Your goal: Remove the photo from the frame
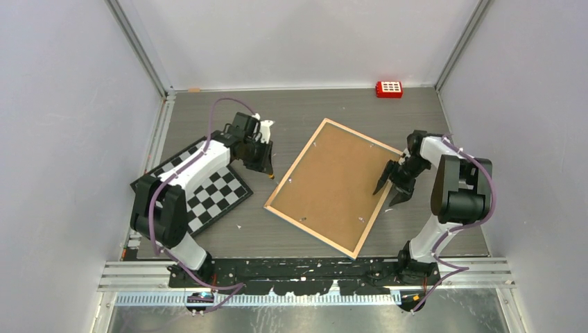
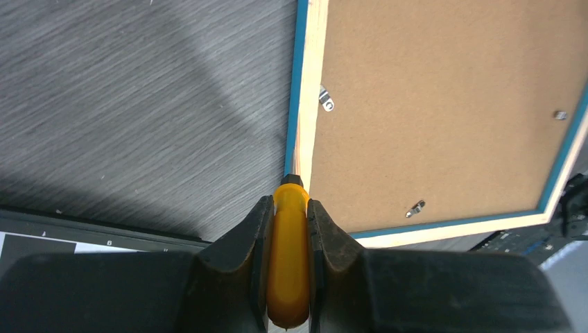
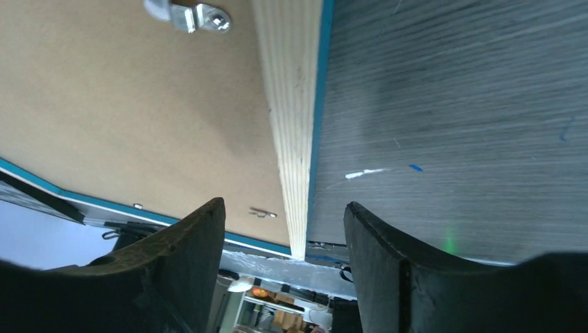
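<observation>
Just beyond right pincer (image 3: 284,208): frame (image 3: 292,104) edge

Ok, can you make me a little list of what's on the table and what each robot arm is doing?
frame: lying face down, brown back up, thin blue border
clips: small metal ones on the frame's back
photo: not visible
left gripper: shut on an orange-handled tool, tip by the frame's edge
right gripper: open, above the frame's right edge
chequered board: on the left, beneath the left arm
red block: far edge of the table
</observation>
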Controlling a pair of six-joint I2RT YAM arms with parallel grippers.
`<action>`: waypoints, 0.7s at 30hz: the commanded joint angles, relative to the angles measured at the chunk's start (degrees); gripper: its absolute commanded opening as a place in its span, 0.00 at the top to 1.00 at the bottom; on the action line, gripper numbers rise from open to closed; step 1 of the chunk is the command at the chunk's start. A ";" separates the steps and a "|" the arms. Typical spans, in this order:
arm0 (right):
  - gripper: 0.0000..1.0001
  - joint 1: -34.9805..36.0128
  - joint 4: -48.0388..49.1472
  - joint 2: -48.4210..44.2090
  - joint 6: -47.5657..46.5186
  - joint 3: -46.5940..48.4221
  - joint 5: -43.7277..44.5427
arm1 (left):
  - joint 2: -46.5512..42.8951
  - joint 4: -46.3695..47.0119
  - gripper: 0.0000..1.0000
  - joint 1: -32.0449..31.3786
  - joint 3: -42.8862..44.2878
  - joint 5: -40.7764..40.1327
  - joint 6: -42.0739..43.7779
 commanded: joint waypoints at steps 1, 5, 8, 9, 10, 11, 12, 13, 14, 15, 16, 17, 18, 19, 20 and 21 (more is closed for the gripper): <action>0.35 0.87 6.11 1.63 4.53 -1.05 -1.07 | -3.34 1.37 1.00 -2.70 -0.69 -8.17 -1.77; 0.46 2.41 10.41 3.27 6.25 -1.03 -0.97 | -4.06 3.49 1.00 -3.01 -1.72 -12.12 -1.30; 0.51 3.09 12.38 4.59 7.26 -0.57 -0.51 | -4.19 4.53 1.00 -3.24 -1.67 -13.78 -0.91; 0.53 3.26 12.91 5.09 7.39 -0.35 -0.36 | -4.31 5.11 1.00 -3.34 -1.80 -14.01 -0.72; 0.55 3.44 13.60 5.47 7.59 -0.14 -0.06 | -4.44 5.88 1.00 -3.55 -2.11 -14.29 -0.58; 0.57 3.59 14.22 6.00 7.82 0.12 0.24 | -4.39 6.75 1.00 -3.74 -2.36 -14.41 -0.49; 0.59 3.71 14.65 6.46 8.02 0.32 0.32 | -4.23 7.55 1.00 -3.91 -2.52 -14.05 -0.48; 0.60 3.86 14.89 6.81 8.34 0.44 0.28 | -4.03 8.03 1.00 -4.08 -2.45 -13.33 -0.60; 0.61 3.98 15.03 7.02 8.39 0.47 0.25 | -3.82 8.23 1.00 -4.19 -2.33 -12.57 -0.79; 0.63 4.08 15.12 6.97 8.28 0.43 0.36 | -3.78 8.31 1.00 -4.30 -2.31 -11.79 -0.97; 0.64 4.10 15.20 6.83 8.10 0.20 0.53 | -4.02 8.33 1.00 -4.33 -2.29 -11.25 -1.15; 0.66 4.10 15.23 6.73 7.91 -0.14 0.77 | -4.51 8.45 1.00 -4.33 -2.35 -10.95 -1.18; 0.67 4.10 15.36 6.59 7.89 -0.52 0.92 | -5.21 8.88 1.00 -4.37 -2.60 -10.62 -1.19; 0.67 4.05 15.57 6.48 8.03 -0.88 0.90 | -5.98 9.38 1.00 -4.45 -2.91 -10.61 -1.18; 0.68 4.07 15.85 6.37 8.27 -1.26 0.63 | -6.68 9.72 1.00 -4.62 -3.28 -10.66 -1.10; 0.70 4.09 16.22 6.29 8.52 -1.54 0.40 | -7.17 9.94 1.00 -4.94 -3.37 -11.07 -1.06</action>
